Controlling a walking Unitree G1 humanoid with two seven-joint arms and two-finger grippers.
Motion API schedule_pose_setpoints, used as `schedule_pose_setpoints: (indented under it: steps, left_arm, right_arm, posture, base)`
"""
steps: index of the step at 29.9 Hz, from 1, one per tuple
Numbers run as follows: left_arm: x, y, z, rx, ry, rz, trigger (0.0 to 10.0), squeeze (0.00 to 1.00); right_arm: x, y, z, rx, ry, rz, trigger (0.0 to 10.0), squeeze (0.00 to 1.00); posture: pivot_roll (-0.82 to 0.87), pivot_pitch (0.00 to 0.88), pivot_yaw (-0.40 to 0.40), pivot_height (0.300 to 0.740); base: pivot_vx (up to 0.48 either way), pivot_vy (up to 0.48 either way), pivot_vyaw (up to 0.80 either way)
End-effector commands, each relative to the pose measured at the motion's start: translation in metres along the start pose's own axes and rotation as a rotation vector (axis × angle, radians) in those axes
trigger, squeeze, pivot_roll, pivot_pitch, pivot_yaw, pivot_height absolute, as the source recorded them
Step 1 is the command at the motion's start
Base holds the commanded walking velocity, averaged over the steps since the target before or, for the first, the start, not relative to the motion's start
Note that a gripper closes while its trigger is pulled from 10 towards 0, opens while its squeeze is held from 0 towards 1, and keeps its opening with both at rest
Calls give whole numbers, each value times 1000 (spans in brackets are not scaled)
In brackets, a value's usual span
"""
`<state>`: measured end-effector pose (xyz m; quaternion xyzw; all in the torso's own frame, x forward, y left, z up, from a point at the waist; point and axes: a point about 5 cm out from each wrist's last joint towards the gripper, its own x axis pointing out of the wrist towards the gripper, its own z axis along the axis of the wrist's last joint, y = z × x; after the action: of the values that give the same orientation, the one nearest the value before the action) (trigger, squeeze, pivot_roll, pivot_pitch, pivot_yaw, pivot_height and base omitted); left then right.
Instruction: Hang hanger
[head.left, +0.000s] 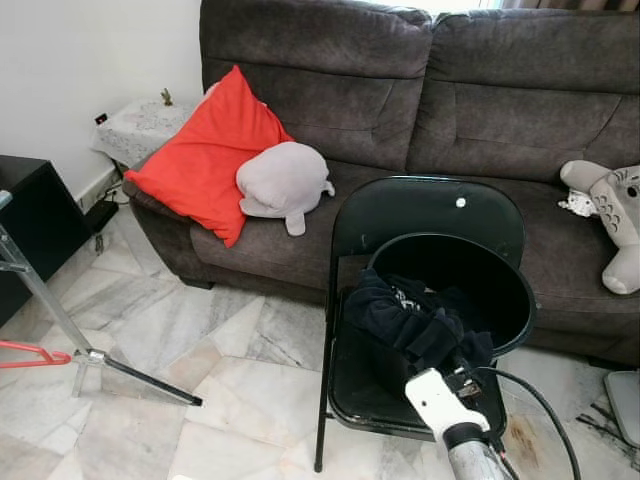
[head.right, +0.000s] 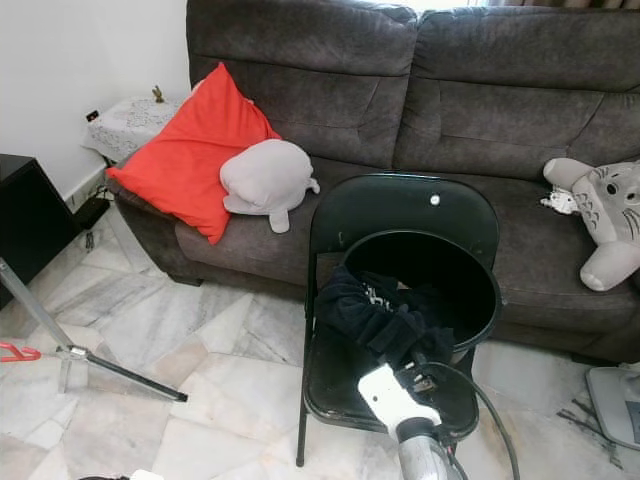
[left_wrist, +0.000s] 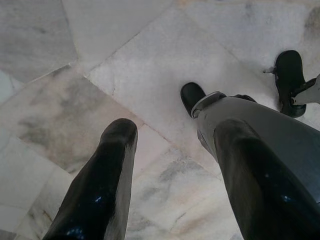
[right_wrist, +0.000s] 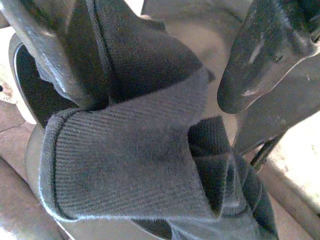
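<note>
A red hanger (head.left: 30, 353) shows at the far left edge, by the legs of a metal stand (head.left: 60, 320). A dark knitted garment (head.left: 400, 315) spills from a black bucket (head.left: 505, 265) standing on a black folding chair (head.left: 420, 205). My right arm (head.left: 440, 400) reaches into that garment. In the right wrist view my right gripper (right_wrist: 150, 95) is open, its fingers (right_wrist: 265, 55) spread either side of a fold of the garment (right_wrist: 135, 165). My left gripper (left_wrist: 175, 135) hangs open over the marble floor (left_wrist: 150, 60), holding nothing.
A dark grey sofa (head.left: 420, 90) stands behind the chair with a red cushion (head.left: 205, 155), a grey plush (head.left: 283, 180) and another plush (head.left: 615, 215) at its right end. A black cabinet (head.left: 30, 220) is at the left. A cable (head.left: 545, 410) trails by the chair.
</note>
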<state>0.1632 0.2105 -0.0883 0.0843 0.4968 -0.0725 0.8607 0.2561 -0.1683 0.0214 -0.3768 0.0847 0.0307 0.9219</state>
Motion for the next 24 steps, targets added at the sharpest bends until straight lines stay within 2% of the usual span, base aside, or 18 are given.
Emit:
schedule_pose_setpoints:
  steps: [1,4,11,24]
  left_arm:
    - [-2,3,-7,0,25,3,10000,0]
    - [-2,3,-7,0,25,3,10000,0]
    - [-2,3,-7,0,23,6,10000,0]
    - [-1,3,-5,5,22,3,10000,0]
  right_arm:
    - [-2,4,-1,-36,11,23,10000,0]
    - [-2,3,-2,-45,11,9,10000,0]
    - [-7,-12,-1,-61,7,-126,10000,0]
    - [-27,-25,1,-114,-19,-269,10000,0]
  posture:
    - [-124,69,48,740]
    - [-125,68,48,740]
    - [-126,65,45,740]
    - [-132,65,46,740]
  base:
    - [0,0,0]
    - [0,0,0]
    - [0,0,0]
    - [0,0,0]
